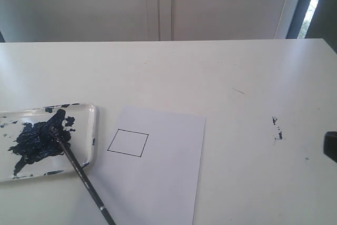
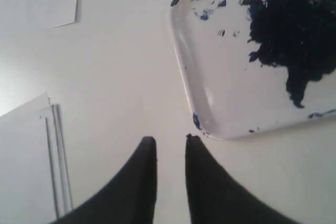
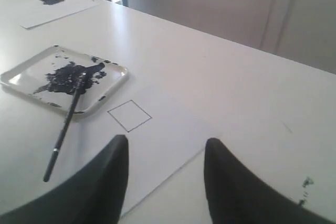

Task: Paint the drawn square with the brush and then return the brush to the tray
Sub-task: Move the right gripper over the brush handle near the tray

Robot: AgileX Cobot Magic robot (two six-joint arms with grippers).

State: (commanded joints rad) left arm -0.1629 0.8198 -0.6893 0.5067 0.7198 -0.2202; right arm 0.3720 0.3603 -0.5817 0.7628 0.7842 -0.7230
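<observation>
Exterior view: the tray (image 1: pixel 92 130) sits at the left edge of the white table (image 1: pixel 221 72), its left side cut off by the frame and its rounded right rim just beside the paper sheet (image 1: pixel 168 183), with a narrow strip of bare tabletop between them. The brush (image 1: pixel 79 168) lies with its bristles in the dark navy blotch inside the tray. Its thin black handle slants out over the tray's near rim by the corner and runs across the sheet's near left part until the frame bottom cuts it off. The drawn square (image 1: pixel 128 143) lies on the part of the sheet nearest the tray; its interior is plain white and nothing touches its outline. To the right of the sheet the tabletop lies open up to a few dark paint specks (image 1: pixel 276 128), and the back half of the table is open as well. In the right wrist view the right gripper (image 3: pixel 165 142) hangs above the sheet's far side with its jaws partly open and nothing between them, well apart from the brush. In the left wrist view the left gripper (image 2: pixel 170 140) hovers just off the tray's corner, jaws parted by a narrow gap that shows only bare table.
</observation>
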